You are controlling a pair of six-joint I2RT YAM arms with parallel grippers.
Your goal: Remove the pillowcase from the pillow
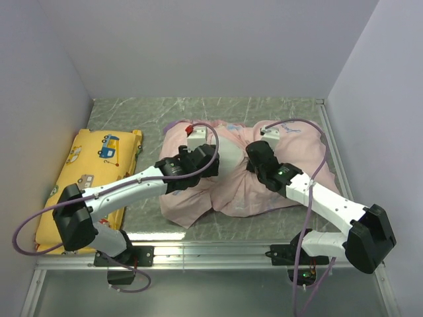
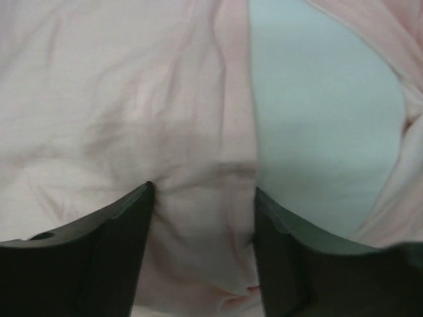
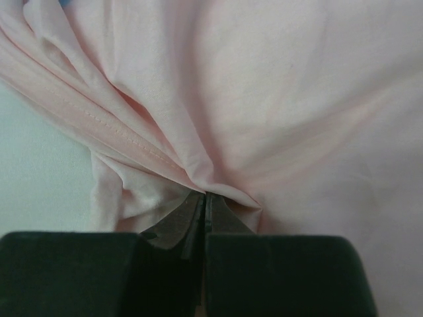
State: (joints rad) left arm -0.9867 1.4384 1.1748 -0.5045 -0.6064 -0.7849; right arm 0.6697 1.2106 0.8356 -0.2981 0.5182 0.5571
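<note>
The pillowcase (image 1: 246, 193) lies crumpled mid-table with its pale pink inner side out; a little purple print shows at its far edge. The white pillow (image 1: 229, 153) shows through the opening between my two grippers. My left gripper (image 1: 210, 160) is open and pressed down at the opening's left edge. In the left wrist view its jaws (image 2: 201, 201) straddle a fold of the pillowcase (image 2: 119, 99), with the pillow (image 2: 324, 119) to the right. My right gripper (image 1: 253, 153) is shut on a gathered fold of the pillowcase (image 3: 297, 99) near its stitched hem, fingertips (image 3: 206, 198) together; the pillow (image 3: 33, 172) shows at left.
A yellow cushion (image 1: 86, 178) printed with cartoon vehicles lies along the left wall. Grey walls enclose the marbled table (image 1: 145, 119) at left, back and right. A metal rail (image 1: 211, 254) runs along the near edge by the arm bases.
</note>
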